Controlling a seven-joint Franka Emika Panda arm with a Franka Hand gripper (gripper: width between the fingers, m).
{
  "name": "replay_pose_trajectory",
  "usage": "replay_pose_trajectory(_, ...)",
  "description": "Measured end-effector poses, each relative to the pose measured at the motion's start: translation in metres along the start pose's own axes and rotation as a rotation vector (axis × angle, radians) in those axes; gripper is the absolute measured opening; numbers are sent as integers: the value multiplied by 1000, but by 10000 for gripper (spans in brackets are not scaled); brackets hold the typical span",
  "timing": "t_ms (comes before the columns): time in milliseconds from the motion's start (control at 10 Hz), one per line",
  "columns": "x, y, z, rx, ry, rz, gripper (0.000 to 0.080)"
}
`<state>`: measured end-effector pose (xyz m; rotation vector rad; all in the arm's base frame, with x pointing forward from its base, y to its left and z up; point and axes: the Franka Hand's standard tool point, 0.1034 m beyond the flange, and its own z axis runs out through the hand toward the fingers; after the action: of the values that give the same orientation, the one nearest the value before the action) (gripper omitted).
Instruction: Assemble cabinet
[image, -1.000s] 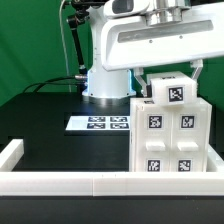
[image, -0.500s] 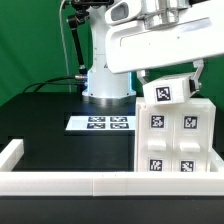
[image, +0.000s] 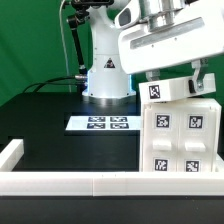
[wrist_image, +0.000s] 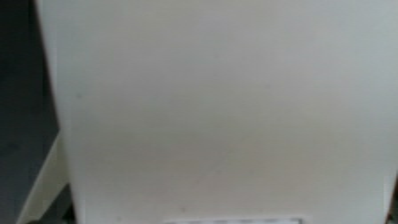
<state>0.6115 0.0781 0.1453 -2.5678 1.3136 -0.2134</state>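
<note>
I find the cabinet box standing on the tabletop at the exterior view's right, close against the rail, presumably for bracing. The tool is clamped on the top panel, held tilted over the box, apparently for seating

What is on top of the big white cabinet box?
A smaller white block with one tag lies tilted on the box. The gripper is right above it. Its fingers grip the block by its long sides.

The top panel has turned and tilted atop the cabinet
</note>
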Motion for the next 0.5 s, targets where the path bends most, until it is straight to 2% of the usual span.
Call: replay_pose_trajectory(500,-1,-2,1,16,-9,410,546)
